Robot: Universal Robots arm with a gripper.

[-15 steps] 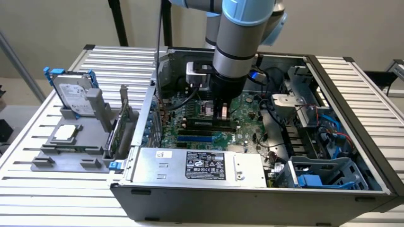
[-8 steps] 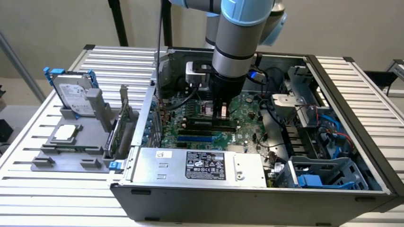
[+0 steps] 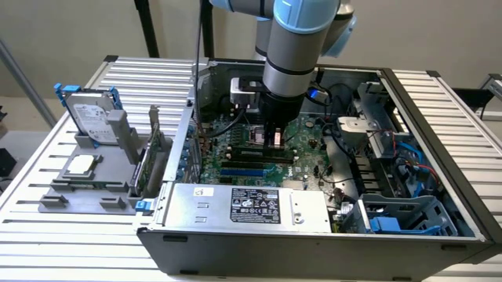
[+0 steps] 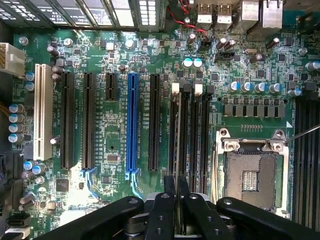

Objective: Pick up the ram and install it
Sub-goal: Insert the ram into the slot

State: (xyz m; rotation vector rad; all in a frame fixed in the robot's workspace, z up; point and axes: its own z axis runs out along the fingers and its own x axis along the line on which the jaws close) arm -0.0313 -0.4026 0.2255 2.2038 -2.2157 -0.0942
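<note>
Ram (image 4: 177, 150) is seen edge-on as a thin pale strip, standing in one of the black memory slots (image 4: 192, 140) of the motherboard (image 4: 115, 150), and its near end goes in between the fingers (image 4: 176, 192). These are almost closed, and they pinch the ram from both sides. In the exterior view the fingers (image 3: 274, 143) point straight down into the open computer case (image 3: 314, 247), just above the slots in the middle of the board. On one side of the fingers lies the open processor socket (image 4: 249, 172), close to the slots; on the other side, a little further, runs the blue expansion slot (image 4: 132, 125). Outside the case, on the worktop (image 3: 47, 235), a grey holder (image 3: 90, 194) carries a hard drive (image 3: 88, 117) and a square silver chip (image 3: 83, 166)
</note>
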